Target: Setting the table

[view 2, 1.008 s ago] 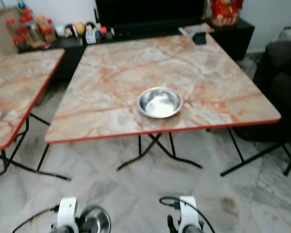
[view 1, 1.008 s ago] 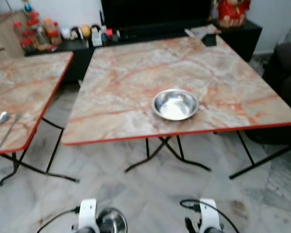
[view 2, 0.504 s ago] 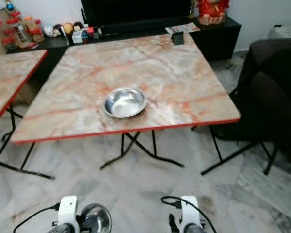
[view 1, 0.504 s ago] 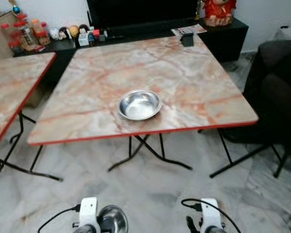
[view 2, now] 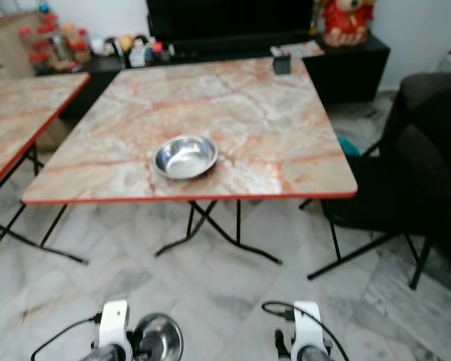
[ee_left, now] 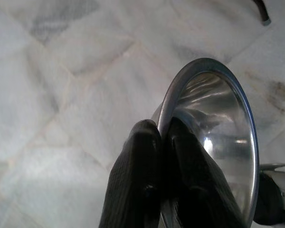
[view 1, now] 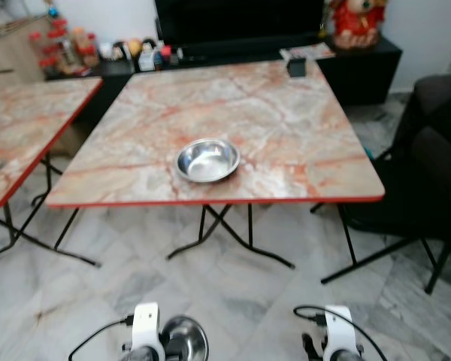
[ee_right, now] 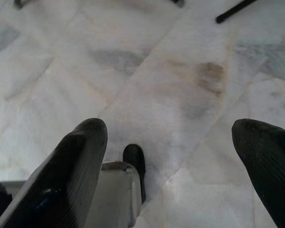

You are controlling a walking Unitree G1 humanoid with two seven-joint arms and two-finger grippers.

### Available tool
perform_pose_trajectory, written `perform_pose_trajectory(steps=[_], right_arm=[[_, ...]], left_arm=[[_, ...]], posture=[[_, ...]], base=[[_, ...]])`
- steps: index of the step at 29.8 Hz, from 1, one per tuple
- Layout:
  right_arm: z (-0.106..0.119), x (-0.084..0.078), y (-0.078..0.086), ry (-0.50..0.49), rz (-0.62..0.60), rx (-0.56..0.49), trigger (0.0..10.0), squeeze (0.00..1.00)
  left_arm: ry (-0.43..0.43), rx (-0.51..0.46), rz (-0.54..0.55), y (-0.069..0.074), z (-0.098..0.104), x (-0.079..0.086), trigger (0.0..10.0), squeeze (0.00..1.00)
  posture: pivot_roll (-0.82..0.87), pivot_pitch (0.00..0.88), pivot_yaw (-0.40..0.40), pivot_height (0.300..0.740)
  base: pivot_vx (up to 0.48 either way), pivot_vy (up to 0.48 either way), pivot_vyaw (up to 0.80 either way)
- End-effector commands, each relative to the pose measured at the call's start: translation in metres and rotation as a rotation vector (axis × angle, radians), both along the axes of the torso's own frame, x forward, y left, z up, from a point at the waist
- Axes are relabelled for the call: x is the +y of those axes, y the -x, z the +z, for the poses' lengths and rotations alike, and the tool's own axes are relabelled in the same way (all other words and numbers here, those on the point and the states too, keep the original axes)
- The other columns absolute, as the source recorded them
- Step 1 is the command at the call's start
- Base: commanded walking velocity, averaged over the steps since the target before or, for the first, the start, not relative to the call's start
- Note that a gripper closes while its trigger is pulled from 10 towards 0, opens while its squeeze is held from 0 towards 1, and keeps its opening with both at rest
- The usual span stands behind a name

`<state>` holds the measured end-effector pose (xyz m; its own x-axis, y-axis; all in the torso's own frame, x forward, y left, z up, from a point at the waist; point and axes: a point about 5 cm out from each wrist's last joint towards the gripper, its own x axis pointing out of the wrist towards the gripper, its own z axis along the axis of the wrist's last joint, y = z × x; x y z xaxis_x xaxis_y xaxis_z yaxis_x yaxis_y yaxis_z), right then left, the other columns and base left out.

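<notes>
While my left tool (ee_left: 161, 142) hangs low over the marble floor (view 1: 233, 301), its two black fingers (ee_left: 137, 180) are pinched tight on the rim of a steel bowl (ee_left: 213, 137), one finger outside the wall and one inside, the bowl tilted on edge. My right tool (ee_right: 171, 142) carries nothing; its fingers (ee_right: 76, 156) are spread wide with bare floor tiles between them.

Ahead stands the near surface (view 1: 286, 128), a marbled top with a red edge on folding black legs. A second steel bowl (view 1: 207, 159) sits on it, close to the front edge and left of centre, with bare top all around. A small dark box (view 1: 296, 68) stands at its far edge.

To my left is another surface (view 1: 30, 120), a gap of floor between the two. A dark chair (view 1: 428, 173) sits just beside the right corner, narrowing that side.

Bottles and jars (view 1: 68, 49) crowd the dark cabinet (view 1: 368, 64) behind; any labels are too blurred to read.
</notes>
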<state>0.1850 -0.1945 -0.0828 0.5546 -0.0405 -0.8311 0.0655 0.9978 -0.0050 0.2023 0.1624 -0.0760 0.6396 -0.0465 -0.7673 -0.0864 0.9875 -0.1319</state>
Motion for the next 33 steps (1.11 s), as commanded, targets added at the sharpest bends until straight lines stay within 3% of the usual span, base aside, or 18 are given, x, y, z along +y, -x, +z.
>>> perform_pose_trajectory(steps=[1,10,26,33], right_arm=[[0.000,0.002,-0.001,-0.009,0.004,0.001,10.0,0.00],[0.002,-0.007,-0.002,0.016,0.052,0.003,10.0,0.00],[-0.001,0.005,0.001,-0.010,0.063,0.017,10.0,0.00],[-0.002,0.003,0.003,-0.001,0.042,0.020,10.0,0.00]], left_arm=[[-0.001,0.009,0.018,0.001,-0.001,0.002,10.0,0.00],[0.013,0.026,0.041,0.010,-0.006,-0.006,10.0,0.00],[-0.002,0.019,0.024,0.008,-0.004,0.000,10.0,0.00],[-0.003,0.022,0.010,0.008,-0.004,-0.001,10.0,0.00]], posture=[[-0.28,0.000,0.038,0.740],[-0.24,0.000,-0.013,0.740],[-0.25,0.000,0.021,0.740],[-0.26,0.000,0.032,0.740]], base=[[0.000,0.000,0.00],[0.000,0.000,0.00],[0.000,0.000,0.00],[0.069,0.000,-0.52]])
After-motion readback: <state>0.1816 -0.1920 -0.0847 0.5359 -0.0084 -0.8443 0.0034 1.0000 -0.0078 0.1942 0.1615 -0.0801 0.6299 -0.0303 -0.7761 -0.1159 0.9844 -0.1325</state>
